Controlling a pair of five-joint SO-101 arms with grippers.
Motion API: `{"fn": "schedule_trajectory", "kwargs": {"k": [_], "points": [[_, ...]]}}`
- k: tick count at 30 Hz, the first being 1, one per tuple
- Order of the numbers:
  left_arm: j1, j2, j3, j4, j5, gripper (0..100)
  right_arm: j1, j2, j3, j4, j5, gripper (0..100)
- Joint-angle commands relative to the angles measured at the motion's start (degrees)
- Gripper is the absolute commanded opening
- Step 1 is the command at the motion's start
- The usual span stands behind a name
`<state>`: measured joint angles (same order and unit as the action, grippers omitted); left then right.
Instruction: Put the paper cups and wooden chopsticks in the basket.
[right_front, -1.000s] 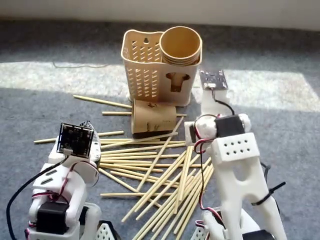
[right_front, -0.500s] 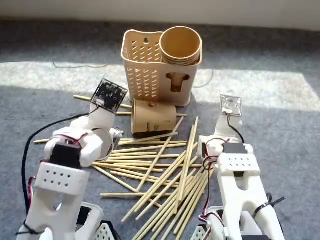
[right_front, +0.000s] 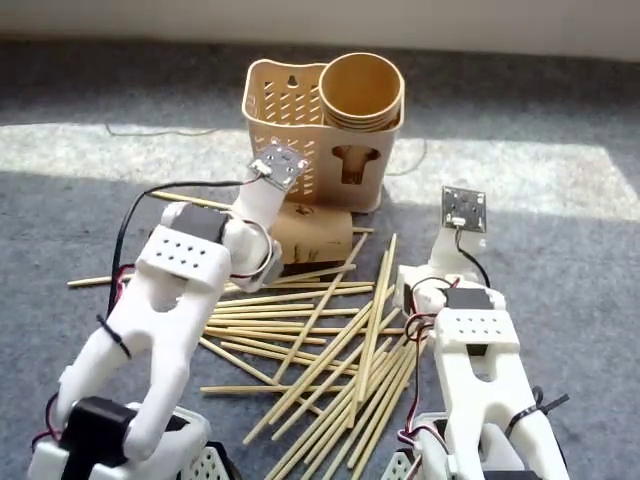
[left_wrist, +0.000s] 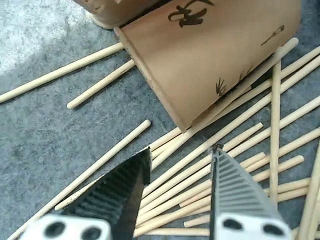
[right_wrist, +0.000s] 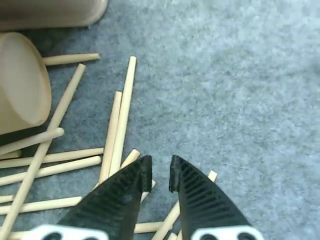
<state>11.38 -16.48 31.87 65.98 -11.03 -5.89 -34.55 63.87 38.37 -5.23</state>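
High view, basket: your basket (right_front: 300, 140) is standing upright beyond both arms and is already holding a stack of paper cups (right_front: 362, 90) in one corner.
High view, lying cup: one paper cup (right_front: 310, 235) is lying on its side just in front of the basket. The left arm (right_front: 190, 270) is hanging over it, probably lined up to take it.
High view, chopsticks: the chopsticks (right_front: 330, 340) are lying scattered on the grey carpet (right_front: 560, 250) between the arms, so you are probably looking at a part of the job not yet begun.
Left wrist view, left gripper: the left gripper (left_wrist: 180, 150) is holding its fingers about half open on nothing, likely spread to span the cup.
Left wrist view, cup: the cup is lying just beyond the fingertips, with chopsticks running under the gap and touching its side. Watch that you are not pinching those too.
Right wrist view, right gripper: the right gripper (right_wrist: 160, 160) is keeping its fingers only slightly parted and is gripping nothing.
Right wrist view, chopsticks: stick ends are lying right beneath the fingertips, and the cup's end is sitting well off beside one finger.
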Motion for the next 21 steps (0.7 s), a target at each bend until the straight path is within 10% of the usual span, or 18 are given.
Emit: {"fn": "schedule_trajectory", "kwargs": {"k": [1, 21], "points": [[1.19, 4.35, -4.53, -3.6, -0.62, 20, 0.48, -1.8, -0.22, -1.19, 0.35, 7.0], [9.19, 11.3, -5.49, -8.0, -4.48, 20, 0.84, -1.71, -0.22, -1.27, 0.53, 7.0]]}}
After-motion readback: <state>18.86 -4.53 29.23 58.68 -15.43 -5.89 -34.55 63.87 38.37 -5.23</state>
